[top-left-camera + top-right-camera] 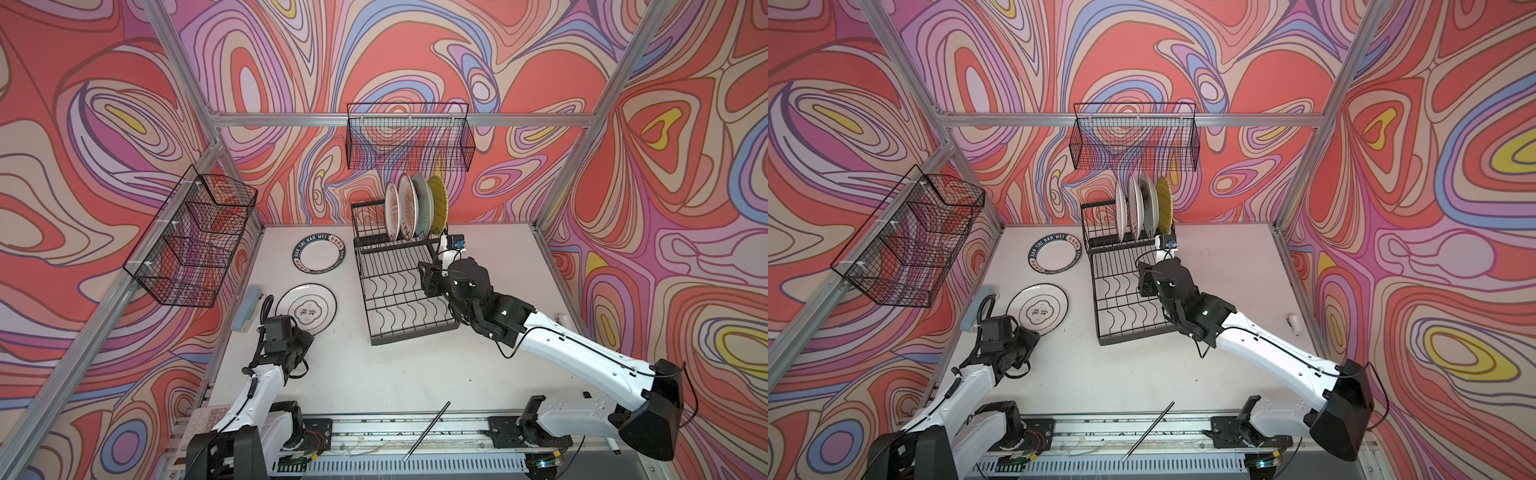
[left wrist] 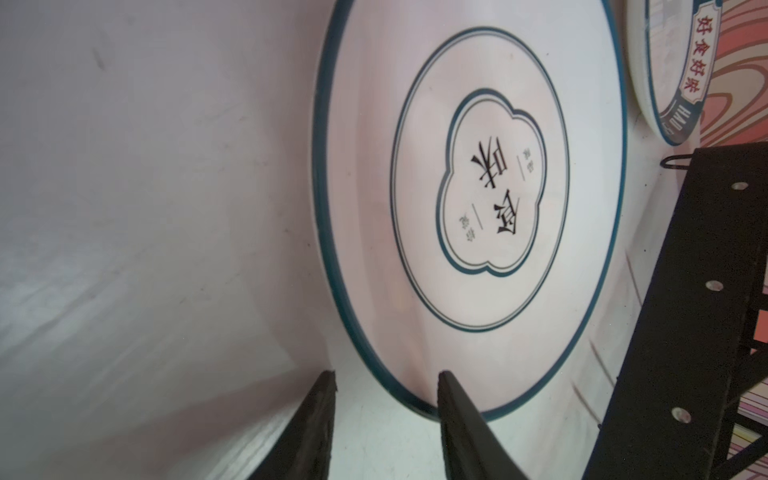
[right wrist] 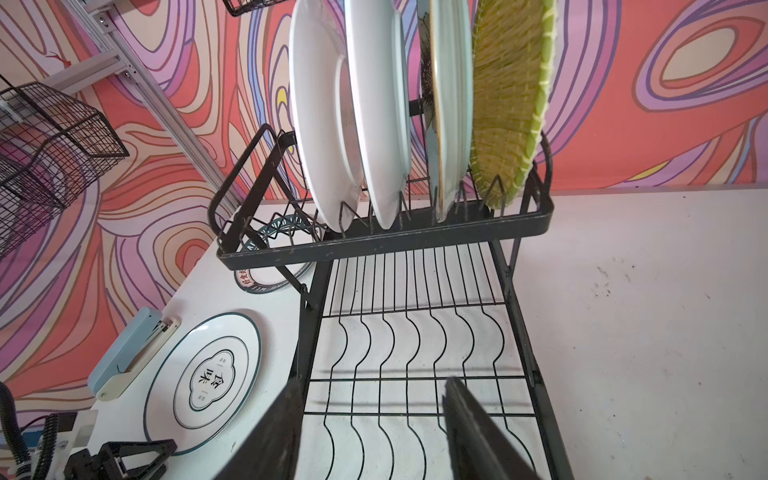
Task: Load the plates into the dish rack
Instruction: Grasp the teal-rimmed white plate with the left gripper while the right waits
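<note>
Right wrist view, dish rack [image 3: 386, 245] upper tier, four upright plates [image 3: 378, 104] slotted

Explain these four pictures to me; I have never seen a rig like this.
Two robot arms work at a white table, and each ends in a two-fingered tool. Two pictures look down on the whole scene from overhead. The other two come from a camera on each arm's wrist, looking along the fingers.

On the table stands a black wire rack with four plates upright in its upper tier. A ringed plate and a lettered plate lie flat beside it, near a blue stapler.

The left tool is open, with the ringed plate's edge between its fingers. The right tool hangs open over the rack's lower tray. Neither holds anything.
</note>
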Robot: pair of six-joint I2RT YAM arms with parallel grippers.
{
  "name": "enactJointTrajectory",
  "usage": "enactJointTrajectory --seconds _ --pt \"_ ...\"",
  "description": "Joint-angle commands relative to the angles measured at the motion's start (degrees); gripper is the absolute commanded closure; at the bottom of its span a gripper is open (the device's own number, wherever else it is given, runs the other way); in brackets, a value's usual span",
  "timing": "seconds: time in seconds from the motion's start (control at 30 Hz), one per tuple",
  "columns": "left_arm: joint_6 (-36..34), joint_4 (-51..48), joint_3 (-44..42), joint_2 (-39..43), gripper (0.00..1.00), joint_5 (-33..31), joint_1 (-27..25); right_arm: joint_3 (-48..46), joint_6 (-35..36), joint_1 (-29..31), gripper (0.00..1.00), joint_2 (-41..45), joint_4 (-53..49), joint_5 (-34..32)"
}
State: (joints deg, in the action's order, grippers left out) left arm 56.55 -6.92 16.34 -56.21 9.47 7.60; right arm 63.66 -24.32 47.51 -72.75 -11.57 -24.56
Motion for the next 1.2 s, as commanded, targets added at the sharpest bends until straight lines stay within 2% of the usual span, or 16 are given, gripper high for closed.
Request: enactJointTrajectory --seconds 0.0,0.5,0.93,1.17 --pt "1.40 3.30 -0.61 -0.79 0.57 1.41 0.70 -0.46 0.27 0.13 0.45 1.08 -1.08 -0.66" --pt "2.42 6.95 -1.39 -3.57 0.60 2.68 2.50 -0.76 0.22 0.11 0.46 2.09 -1.54 -0.94" --pt "3.65 11.68 -2.36 -8.97 0.66 4.30 3.72 -1.25 -0.07 0.13 0.47 2.79 -1.62 -0.67" --pt "3.90 14.33 -2.81 -12.23 0.74 4.78 3.94 -1.32 -0.09 0.10 0.47 3.19 -1.78 -0.84"
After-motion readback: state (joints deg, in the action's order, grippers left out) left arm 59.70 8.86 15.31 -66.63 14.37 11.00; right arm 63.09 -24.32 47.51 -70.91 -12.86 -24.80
